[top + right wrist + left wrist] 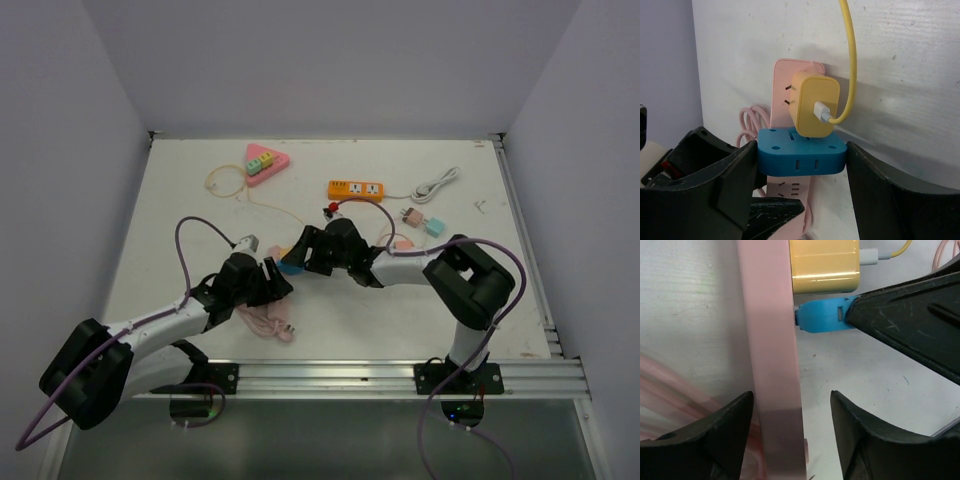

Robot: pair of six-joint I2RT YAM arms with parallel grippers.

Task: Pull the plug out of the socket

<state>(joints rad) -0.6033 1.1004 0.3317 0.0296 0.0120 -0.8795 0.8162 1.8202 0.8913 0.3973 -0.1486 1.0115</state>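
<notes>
A pink socket strip lies on the white table. A blue plug block is seated in it, and beside that a yellow charger with a yellow cable. My right gripper is shut on the blue plug, one finger pressed on each side of it. From the left wrist view the pink strip runs between the fingers of my left gripper, which is open with a gap on the right side. The blue plug shows there against the strip's edge. Both grippers meet mid-table: left, right.
The strip's pink cable lies coiled near the front rail. Farther back are an orange power strip, a pink triangular socket, a white cable and small adapters. Walls enclose the table on three sides.
</notes>
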